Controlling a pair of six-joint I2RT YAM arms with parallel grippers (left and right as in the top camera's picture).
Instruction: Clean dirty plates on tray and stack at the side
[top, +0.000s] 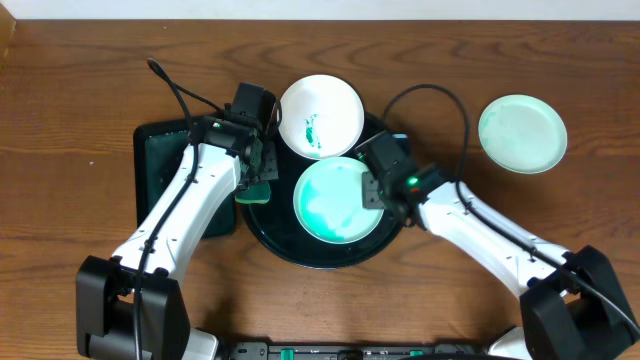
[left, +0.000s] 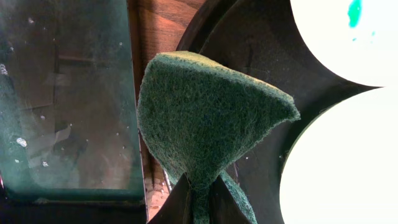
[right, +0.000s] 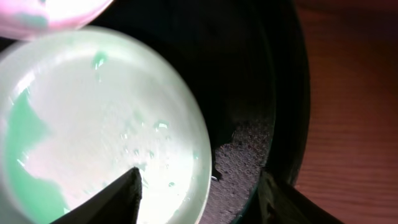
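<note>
On the large black tray (top: 322, 256), a smeared mint plate (right: 106, 124) is seen with its rim between the right jaws, which are parted. A green sponge (left: 205, 118) is clamped in the left jaws, near a teal-flecked white plate (top: 320, 115). A third plate (top: 522, 133) is set on the table (top: 80, 120), well apart from the right jaws.

counter (top: 60, 120): brown, wood grain
round tray (top: 290, 250): glossy black
rectangular tray (top: 158, 175): black rim, dark green sheen inside
white plate (top: 335, 105): white, teal smears left of centre
middle plate (top: 340, 205): pale mint, broad teal smear on left and lower part
upper-right plate (top: 522, 133): pale mint, no teal
sponge (left: 205, 118): dark green scouring fibre, yellow edge on top
arms (top: 175, 215): white, black joints
</note>
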